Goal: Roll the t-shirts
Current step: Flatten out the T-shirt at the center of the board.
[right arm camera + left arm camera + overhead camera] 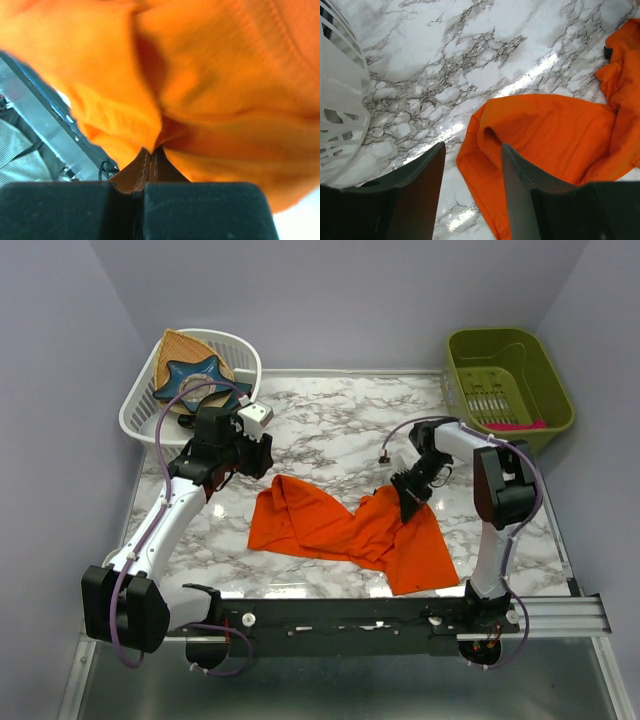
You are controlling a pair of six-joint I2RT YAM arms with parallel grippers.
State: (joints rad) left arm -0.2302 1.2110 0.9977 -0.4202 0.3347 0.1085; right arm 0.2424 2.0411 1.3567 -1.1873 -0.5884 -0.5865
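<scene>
- The bright orange soft-fabric t-shirt [335, 525] lies crumpled on the white marble-patterned table [330, 410], in the near half between my two arms. It is spread wide but bunched and folded over itself.
- My right gripper [408, 502] is clamped tight on a fold of the cloth at the shirt's right side. The wrist view shows the jaws pressed together with orange fabric pinched at their tips.
- My left gripper [252, 455] hangs over the shirt's left edge with its jaws apart and nothing between them. That edge shows beyond its fingertips, well below them, in the wrist view.
- I judge the task barely begun: nothing is flattened and no roll has started.
- What is left, as I see it, is to pull the shirt out flat, fold it narrower and roll it up.
- The white slatted plastic basket [140, 410] and the olive-green plastic bin [560, 390] sit at the far corners.
</scene>
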